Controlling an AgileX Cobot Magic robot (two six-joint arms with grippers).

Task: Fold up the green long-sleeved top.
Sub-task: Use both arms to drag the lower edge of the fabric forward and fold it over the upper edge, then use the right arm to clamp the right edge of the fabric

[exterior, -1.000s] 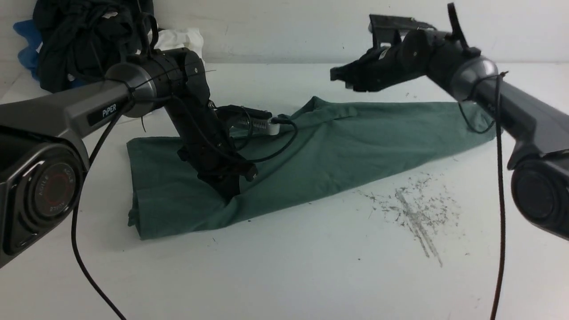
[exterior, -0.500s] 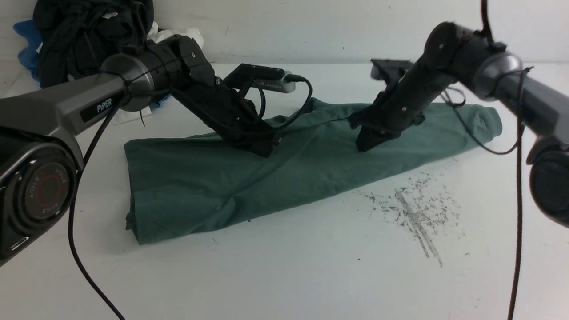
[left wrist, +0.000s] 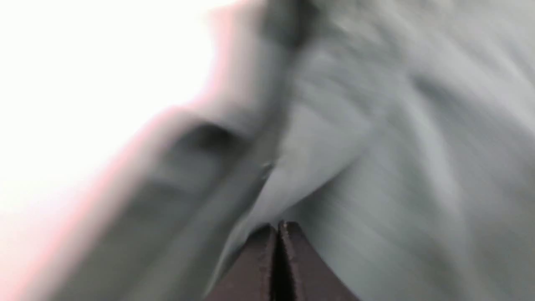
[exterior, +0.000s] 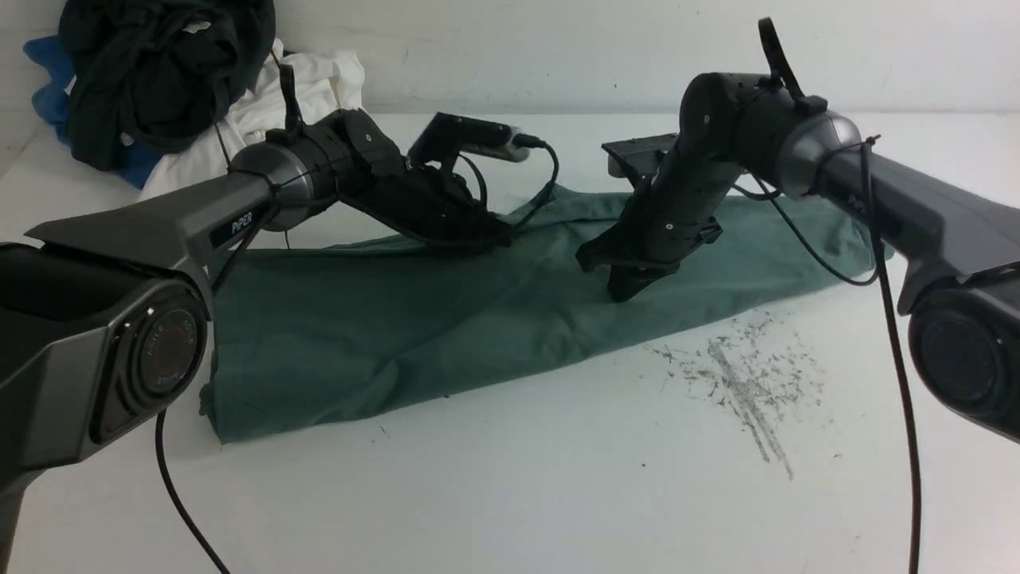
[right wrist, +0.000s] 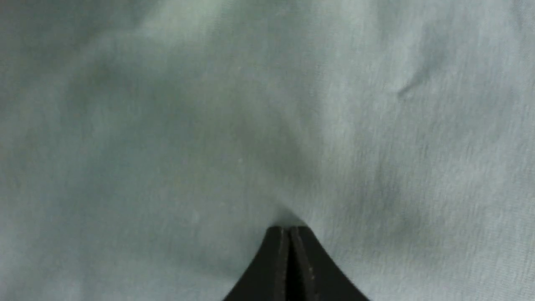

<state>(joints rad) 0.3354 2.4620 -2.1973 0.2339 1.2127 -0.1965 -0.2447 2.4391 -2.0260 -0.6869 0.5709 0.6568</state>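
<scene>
Clothes heap point(exterior: 159, 72) beyond green top point(exterior: 398, 319), front view only

Soft, even light covers the white table point(exterior: 558, 494), with faint shadows along the green top point(exterior: 398, 327). The left wrist view is blurred and washed out white on one side; the right wrist view is sharper.
</scene>
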